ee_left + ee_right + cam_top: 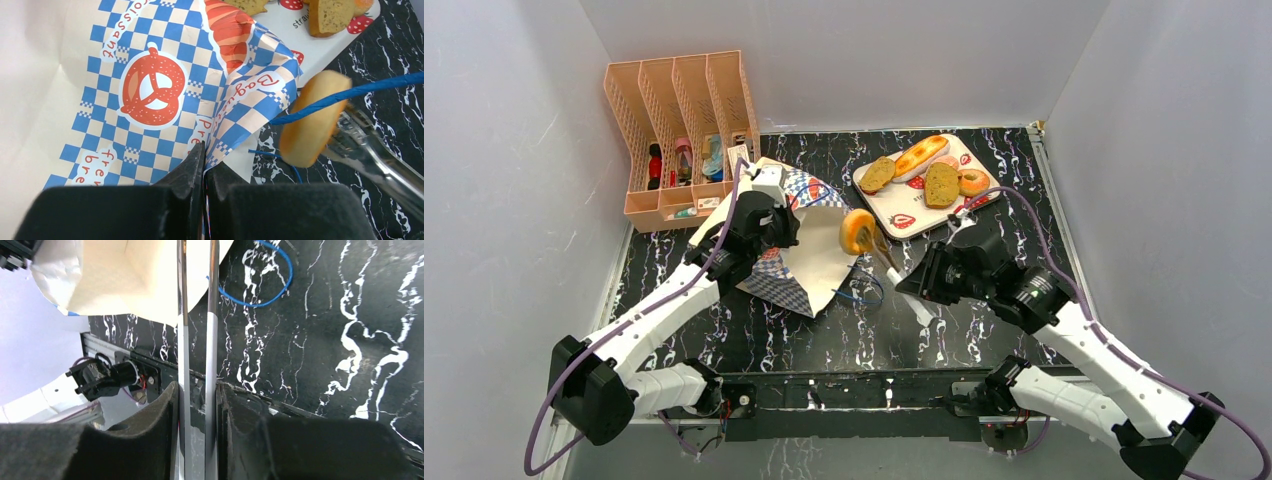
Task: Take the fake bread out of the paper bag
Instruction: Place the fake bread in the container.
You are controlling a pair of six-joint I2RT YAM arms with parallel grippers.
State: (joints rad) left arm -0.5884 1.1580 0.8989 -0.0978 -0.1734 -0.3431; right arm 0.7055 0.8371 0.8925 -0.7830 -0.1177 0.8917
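Right hand clamped on tongs; tongs grip ring-shaped bread just outside paper bag mouth. Tray at two o'clock from bread. Left hand closed, pinching bag rim.

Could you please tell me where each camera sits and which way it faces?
Top: above and behind, looking down on the table; both arms show.
Left wrist: faces the paper bag past the left pincer pinching it.
Right wrist: faces the table past the right pincer gripping tongs.
Top and left wrist share the donut.
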